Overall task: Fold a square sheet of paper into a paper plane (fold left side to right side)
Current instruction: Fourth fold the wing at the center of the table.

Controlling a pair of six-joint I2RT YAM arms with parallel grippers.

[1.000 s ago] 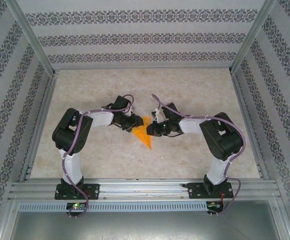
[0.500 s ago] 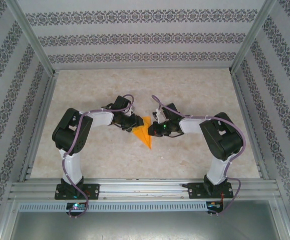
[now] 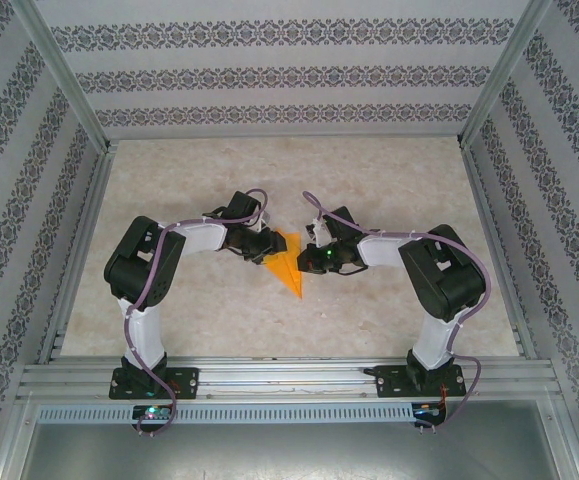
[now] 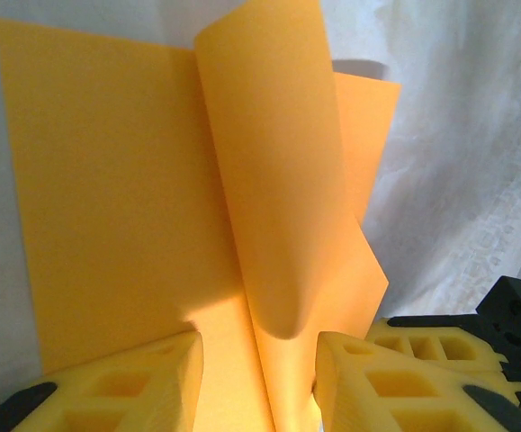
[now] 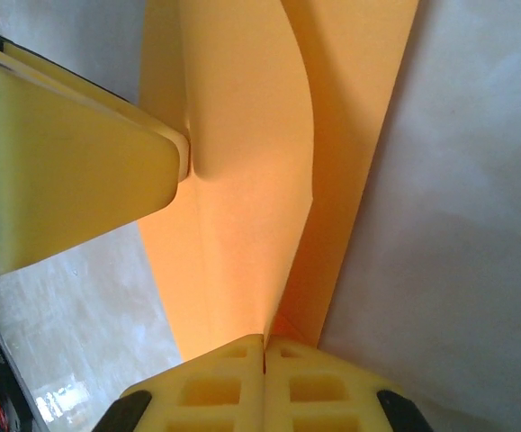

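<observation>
Paper [image 3: 287, 268], orange and part-folded, lies mid-way across the table [image 3: 389, 190] between both arms. The right gripper [image 5: 264, 346] is clamped shut on its edge. The left gripper [image 4: 258, 346] stands apart around a raised flap. A sideways tug could tear the paper or skew the crease.

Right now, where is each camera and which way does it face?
Top external: above, behind the bases, looking down at the table; left arm and right arm meet at the orange paper.
Left wrist: wrist-mounted, looks along the left gripper, jaws apart around a raised paper flap.
Right wrist: wrist-mounted, looks along the right gripper, shut on the paper's edge.
Shared: all three show the paper.
</observation>
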